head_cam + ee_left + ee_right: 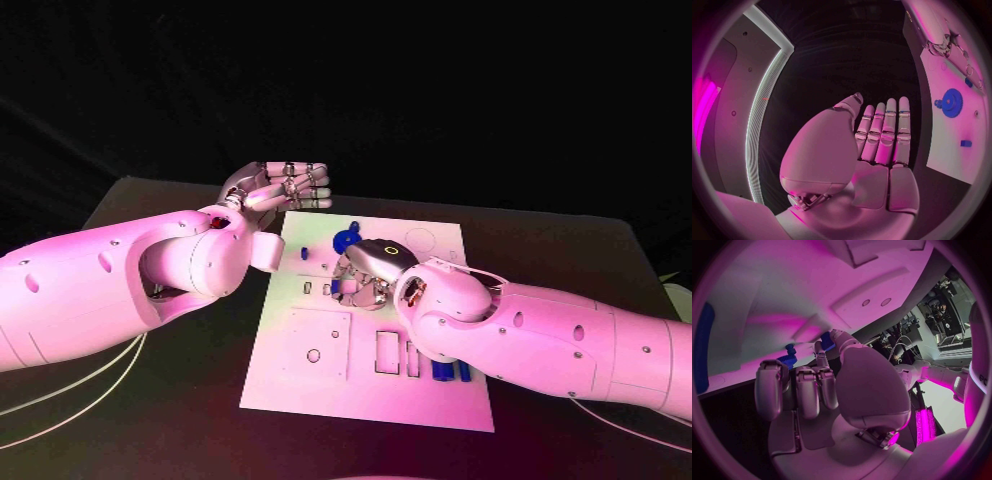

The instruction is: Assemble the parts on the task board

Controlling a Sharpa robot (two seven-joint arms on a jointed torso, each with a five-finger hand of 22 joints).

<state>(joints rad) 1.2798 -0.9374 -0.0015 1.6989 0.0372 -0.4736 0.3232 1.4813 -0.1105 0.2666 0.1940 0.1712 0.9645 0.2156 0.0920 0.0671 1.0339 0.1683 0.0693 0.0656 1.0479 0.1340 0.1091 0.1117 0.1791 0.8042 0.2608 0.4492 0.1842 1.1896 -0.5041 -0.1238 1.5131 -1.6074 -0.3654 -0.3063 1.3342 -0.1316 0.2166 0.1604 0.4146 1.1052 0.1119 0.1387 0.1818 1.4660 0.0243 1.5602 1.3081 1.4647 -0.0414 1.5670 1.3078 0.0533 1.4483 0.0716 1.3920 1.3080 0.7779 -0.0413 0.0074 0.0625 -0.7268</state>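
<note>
The task board [310, 370] is lying flat in the middle of the black table [144, 420], its long side running away from the robot.

The left hand [277, 188] is hovering beyond the board's far left corner, over bare table. In the left wrist view this hand [870, 150] is showing straight fingers [889, 130] lying side by side, with nothing in the palm; it is holding nothing.

The right hand [368, 272] is hovering over the middle of the board, just on the near side of a blue gear [346, 238] that is standing in the board's far half. In the right wrist view the right hand [826, 390] is showing its fingers [807, 390] curled downward, with one fingertip touching a blue part [827, 341] and a ribbed blue piece [786, 360] sitting just beside it. The hand is actually gripping the part, not merely touching it.

Two more blue parts [450, 371] are lying near the board's near right edge, partly hidden under the right forearm. The left wrist view is showing the blue gear [951, 102] on the board, with a small blue block [966, 143] well apart from it.
</note>
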